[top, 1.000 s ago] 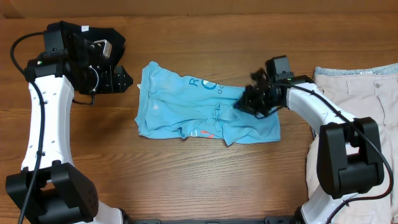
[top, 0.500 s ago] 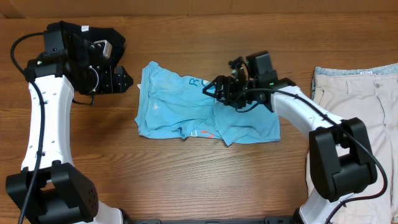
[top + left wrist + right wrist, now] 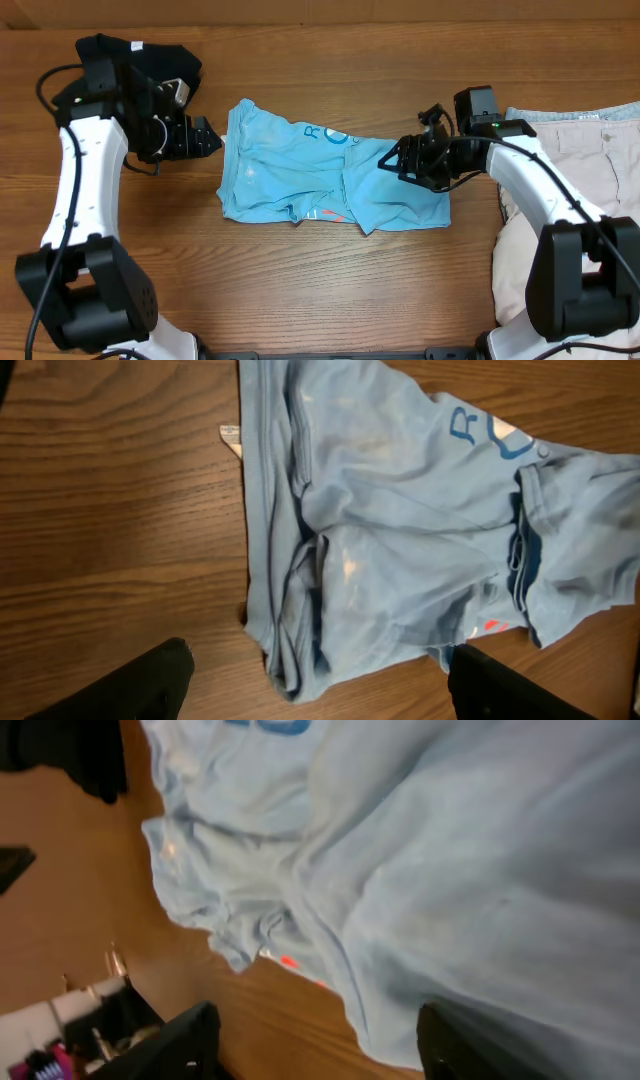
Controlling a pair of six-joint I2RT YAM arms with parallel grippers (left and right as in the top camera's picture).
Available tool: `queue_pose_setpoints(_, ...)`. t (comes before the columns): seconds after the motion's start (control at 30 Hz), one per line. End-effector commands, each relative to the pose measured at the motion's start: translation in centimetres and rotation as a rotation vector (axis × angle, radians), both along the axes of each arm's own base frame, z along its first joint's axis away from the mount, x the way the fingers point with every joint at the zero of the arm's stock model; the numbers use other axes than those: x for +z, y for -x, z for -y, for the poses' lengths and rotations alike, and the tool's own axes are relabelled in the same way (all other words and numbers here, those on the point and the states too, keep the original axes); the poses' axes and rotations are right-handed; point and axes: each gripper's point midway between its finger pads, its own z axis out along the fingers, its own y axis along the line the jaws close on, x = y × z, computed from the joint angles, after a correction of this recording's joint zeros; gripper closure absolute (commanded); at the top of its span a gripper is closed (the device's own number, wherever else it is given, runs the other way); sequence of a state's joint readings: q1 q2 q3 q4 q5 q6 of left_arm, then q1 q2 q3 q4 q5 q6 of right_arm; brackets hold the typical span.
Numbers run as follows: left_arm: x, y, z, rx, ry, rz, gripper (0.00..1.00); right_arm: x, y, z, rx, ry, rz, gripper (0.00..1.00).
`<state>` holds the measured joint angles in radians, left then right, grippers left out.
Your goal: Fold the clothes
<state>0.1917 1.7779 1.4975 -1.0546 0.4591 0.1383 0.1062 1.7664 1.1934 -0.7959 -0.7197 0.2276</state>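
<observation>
I have a brown wooden desk (image 3: 300, 280) under the overhead camera, its grain running from left edge to right edge. In the right wrist view, low in the left corner, a small pink thing (image 3: 45, 1065) shows, too blurred to identify.

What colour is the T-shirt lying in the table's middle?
The T-shirt is light blue; the left wrist view shows it best.

Bare table (image 3: 300, 290) front of T-shirt (image 3: 280, 160); black garment (image 3: 120, 46) back-L, shorts (image 3: 585, 140) R.
</observation>
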Motion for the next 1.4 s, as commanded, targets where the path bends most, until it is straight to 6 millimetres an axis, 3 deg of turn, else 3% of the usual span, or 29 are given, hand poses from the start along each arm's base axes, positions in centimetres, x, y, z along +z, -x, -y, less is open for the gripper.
queue_pose_setpoints(0.0,-0.7,-0.2,0.9,-0.042,0.001,0.0,0.15,-0.5,0.5,-0.9,0.079,0.127,0.07,0.36)
queue_pose_setpoints(0.1,-0.7,-0.1,1.2,-0.049,0.005,-0.003,0.16,-3.3,1.5,1.8,0.086,0.453,0.054,0.36)
queue_pose_setpoints(0.17,-0.7,0.0,1.3,-0.051,0.005,-0.008,0.16,-4.0,3.4,2.5,0.129,0.559,0.004,0.36)
queue_pose_setpoints(0.3,-0.7,0.1,1.2,-0.05,0.006,-0.01,0.15,-3.7,7.9,0.6,0.251,0.493,-0.13,0.3)
queue_pose_setpoints(0.4,-0.6,-0.3,1.2,-0.051,0.005,0.007,0.15,-3.2,9.3,-1.3,0.25,0.417,-0.188,0.28)
queue_pose_setpoints(0.63,-0.6,-0.3,1.3,-0.042,0.01,0.001,0.16,-3.9,8.9,-3.7,0.019,0.368,-0.33,0.41)
queue_pose_setpoints(0.77,-0.7,0.0,1.3,-0.042,0.012,-0.011,0.16,-4.5,9.3,-4.5,-0.045,0.354,-0.416,0.41)
queue_pose_setpoints(1.03,-0.6,-0.2,1.3,-0.043,0.011,-0.004,0.16,-5.2,8.8,-4.1,-0.133,0.39,-0.444,0.36)
queue_pose_setpoints(1.37,-0.6,-0.2,1.3,-0.045,0.009,-0.001,0.16,-7.7,8.5,-4.0,-0.186,0.414,-0.51,0.42)
